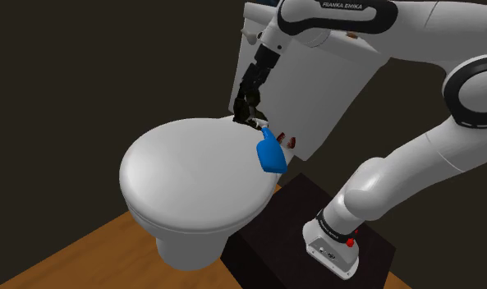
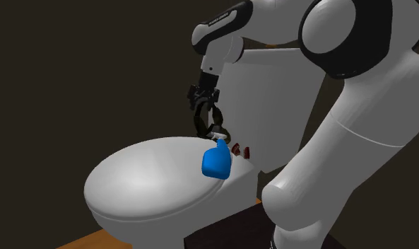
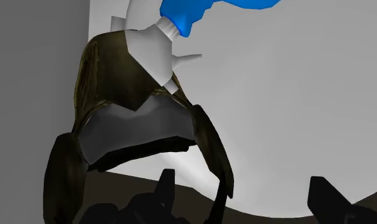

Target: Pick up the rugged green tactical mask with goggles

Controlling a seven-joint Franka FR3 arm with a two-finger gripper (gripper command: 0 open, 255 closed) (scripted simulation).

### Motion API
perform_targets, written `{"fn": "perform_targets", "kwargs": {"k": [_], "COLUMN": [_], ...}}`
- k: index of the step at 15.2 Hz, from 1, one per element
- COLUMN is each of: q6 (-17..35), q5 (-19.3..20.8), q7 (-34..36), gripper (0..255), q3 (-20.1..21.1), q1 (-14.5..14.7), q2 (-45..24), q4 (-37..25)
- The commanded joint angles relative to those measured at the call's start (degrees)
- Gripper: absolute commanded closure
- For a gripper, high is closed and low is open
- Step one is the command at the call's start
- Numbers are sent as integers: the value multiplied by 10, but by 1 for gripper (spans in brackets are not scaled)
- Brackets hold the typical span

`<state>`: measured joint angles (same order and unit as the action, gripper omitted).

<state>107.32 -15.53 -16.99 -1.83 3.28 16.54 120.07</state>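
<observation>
Where the closed toilet lid (image 1: 184, 176) meets the tank (image 1: 332, 74), the mask (image 3: 110, 76) is directly under the jaws. It is a dark olive-green shell with hard, angular edges and a smooth grey goggle visor (image 3: 136, 124) across the front. In the wrist view the jaws stand apart: one side flap of the mask runs down between them, and the far finger is clear of it. Just beside the mask is a glossy blue spray bottle (image 1: 271, 153), its white trigger head (image 3: 152, 48) against the mask's upper edge; its contents cannot be told. The lid is a smooth, pale oval dome. Two small red pieces (image 2: 242, 150) sit at the tank's foot. Below are a wooden floor (image 1: 77, 254) and the dark box stand (image 1: 274, 238).
</observation>
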Motion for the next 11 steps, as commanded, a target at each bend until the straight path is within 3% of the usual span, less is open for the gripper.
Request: {"fn": "perform_targets", "kwargs": {"k": [1,6,7,11], "q6": [15,41,42,42], "q5": [-2,-5,-5,-5], "q7": [-5,-12,-13,-13], "gripper": [0,0,255,255], "q3": [0,0,0,0], "q1": [0,1,1,1], "q2": [-1,-3,-3,-4], "q4": [14,39,39,39]}}
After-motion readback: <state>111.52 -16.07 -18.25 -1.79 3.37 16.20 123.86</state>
